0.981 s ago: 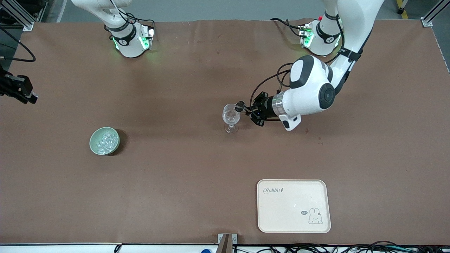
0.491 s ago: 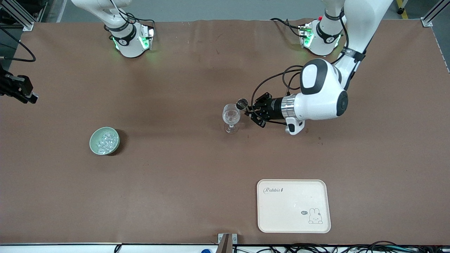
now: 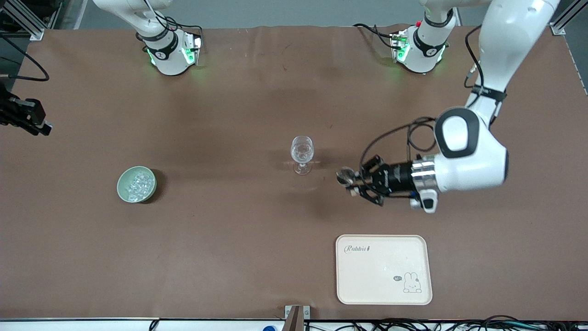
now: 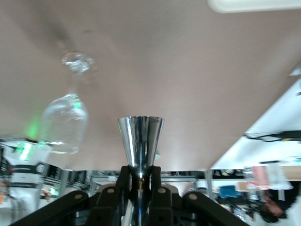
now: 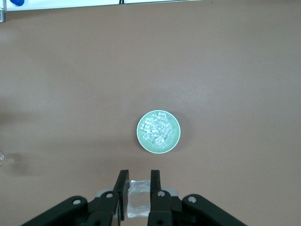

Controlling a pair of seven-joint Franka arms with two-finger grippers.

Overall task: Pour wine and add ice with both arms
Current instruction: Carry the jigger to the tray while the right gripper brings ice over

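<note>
Left gripper (image 3: 350,180) fingers pinching shiny conical metal cup (image 4: 140,141), right gripper (image 5: 137,193) fingers clamping glassy ice cube (image 5: 138,197)

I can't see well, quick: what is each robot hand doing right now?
Left gripper: shut on a shiny metal cup, over the table.
Right gripper: shut on an ice cube, above the green bowl.

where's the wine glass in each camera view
Front view: the wine glass stands upright near the table's middle, clear of the left end effector, which holds a metal cup.
Left wrist view: the glass shows beside the metal cup.
Right wrist view: only a sliver of it at the picture's edge.
Shared landmark: the green bowl of ice in the front and right wrist views.
</note>
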